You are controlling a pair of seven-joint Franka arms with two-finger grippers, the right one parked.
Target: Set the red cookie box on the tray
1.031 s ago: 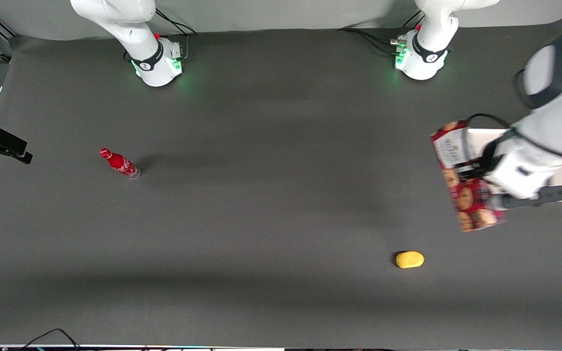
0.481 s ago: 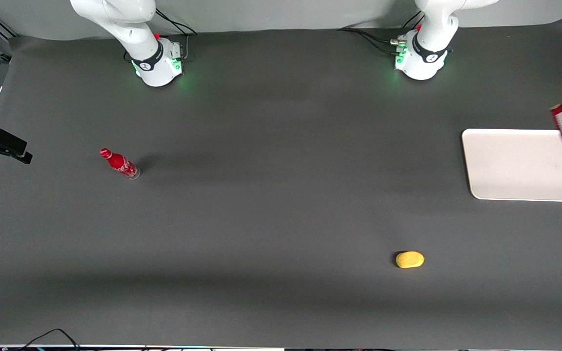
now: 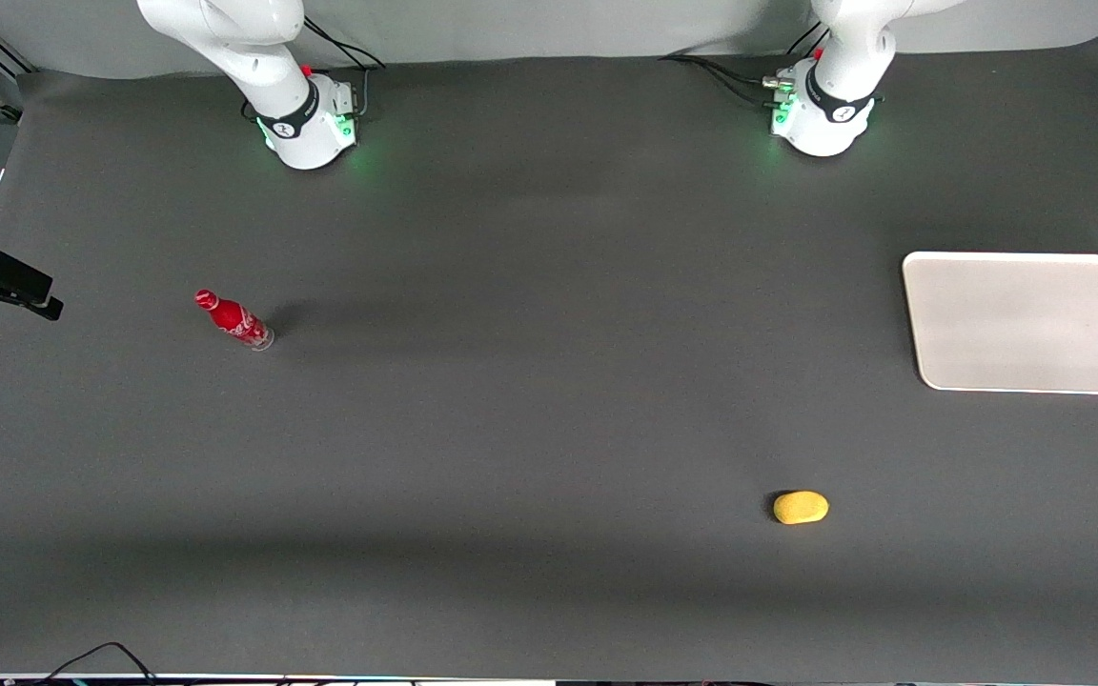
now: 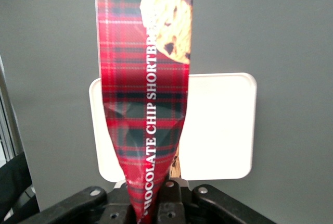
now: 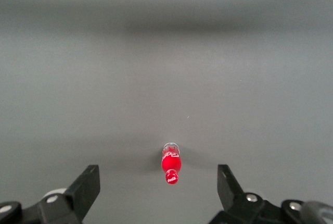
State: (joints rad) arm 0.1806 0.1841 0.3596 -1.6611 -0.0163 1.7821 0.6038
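Since the earlier frames, the left arm and the red cookie box (image 4: 145, 99) had left the front view entirely, exposing the whole tray (image 3: 1026, 324), which lay bare toward the working arm's end of the table. In the left wrist view the gripper (image 4: 156, 195) was clamped on one pinched end of the box, which hung high above the tray and overlapped it. The placement was therefore judged not yet done: the box apparently needed to be brought down and released. The red bottle (image 3: 233, 320) and yellow object (image 3: 801, 507) remained unmoved.
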